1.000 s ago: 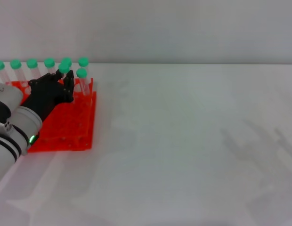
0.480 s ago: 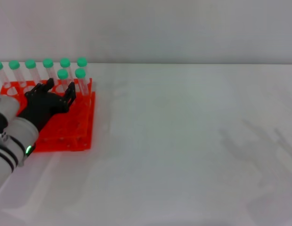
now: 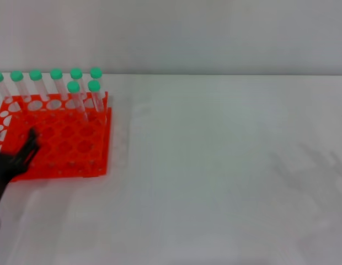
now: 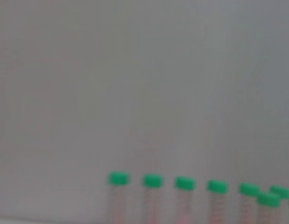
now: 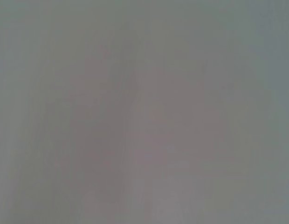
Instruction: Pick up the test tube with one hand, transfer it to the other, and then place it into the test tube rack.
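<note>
A white table (image 3: 226,176) meets a plain grey wall (image 3: 215,33) (evenly lit).

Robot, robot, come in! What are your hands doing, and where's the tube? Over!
Left hand low by rack's near-left corner, holding nothing. Right hand out of sight. Test tube upright in test tube rack, second row. Nothing in the way.

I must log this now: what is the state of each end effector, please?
Left end effector: at the near left edge of the test tube rack, fingers spread open, holding nothing.
Right end effector: not in view in any picture.
</note>
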Motion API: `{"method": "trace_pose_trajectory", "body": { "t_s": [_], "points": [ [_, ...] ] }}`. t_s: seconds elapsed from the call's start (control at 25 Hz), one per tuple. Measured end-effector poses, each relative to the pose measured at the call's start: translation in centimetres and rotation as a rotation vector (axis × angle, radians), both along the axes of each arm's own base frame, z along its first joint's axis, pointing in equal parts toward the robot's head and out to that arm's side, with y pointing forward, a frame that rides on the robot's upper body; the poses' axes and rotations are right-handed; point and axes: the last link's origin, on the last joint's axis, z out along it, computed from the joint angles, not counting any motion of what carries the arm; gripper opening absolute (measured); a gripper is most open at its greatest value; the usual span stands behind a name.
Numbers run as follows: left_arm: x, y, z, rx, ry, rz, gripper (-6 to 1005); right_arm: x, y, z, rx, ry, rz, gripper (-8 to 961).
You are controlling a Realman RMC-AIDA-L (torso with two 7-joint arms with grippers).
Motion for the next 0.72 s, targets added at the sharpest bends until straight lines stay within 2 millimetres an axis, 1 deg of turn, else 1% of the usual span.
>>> {"method": "trace_pose_trajectory", "body": {
  "t_s": [0.08,0.16,0.24,0.32,0.4,0.48,0.72],
  "points": [
    [-1.2,-2.0,0.5,0.037,-0.014,0.029,825,0.4,-0.2,0.0,0.005,0.007,-0.021,770],
    [-2.6,-4.6,1.3,0.091,-0.038,0.075,847,0.8,-0.4,0.1,0.014,0.015,-0.04,770],
    [-3.5,-6.4,1.9,0.134,-0.068,0.103,870,1.0,-0.6,0.2,0.021,0.02,-0.052,770],
    [-3.9,-7.9,2.4,0.172,-0.092,0.111,881,1.1,-0.6,0.3,0.028,0.023,-0.059,770],
    [-4.1,-8.7,2.7,0.192,-0.098,0.116,881,1.2,-0.7,0.3,0.029,0.024,-0.06,770],
    [-4.3,-9.1,2.9,0.204,-0.101,0.125,881,1.2,-0.7,0.3,0.029,0.024,-0.061,770],
    [-4.5,-9.0,2.8,0.195,-0.096,0.133,881,1.6,-1.0,0.0,0.017,0.036,-0.085,770]
  ]
}}
